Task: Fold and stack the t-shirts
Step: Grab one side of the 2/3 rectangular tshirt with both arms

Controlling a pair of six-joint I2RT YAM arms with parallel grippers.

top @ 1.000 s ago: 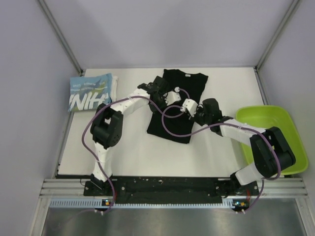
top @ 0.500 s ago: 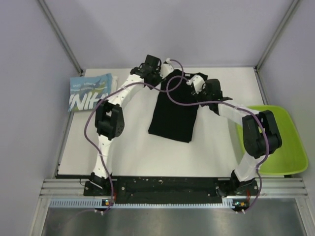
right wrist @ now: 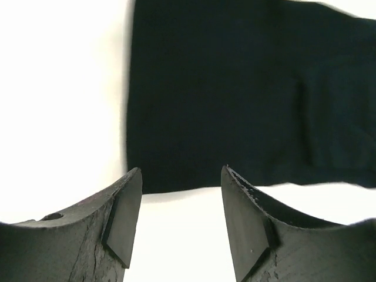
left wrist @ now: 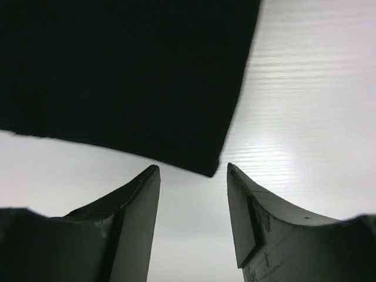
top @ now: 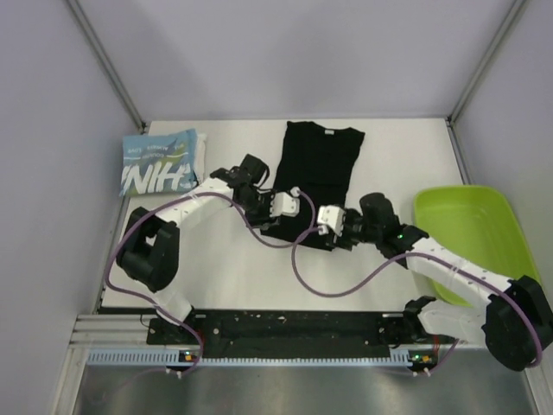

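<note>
The left gripper and right gripper, half open beside the black t-shirt, could pinch its hem unevenly, skewing the fold.

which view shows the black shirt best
The top external view: the black shirt lies nearly whole, with its white neck label showing. Each wrist view catches only one near corner of its hem.

Overhead, wrist close-ups, likely sharing black shirt

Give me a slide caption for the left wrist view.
Open left gripper poised at a corner of the black t-shirt.
</note>
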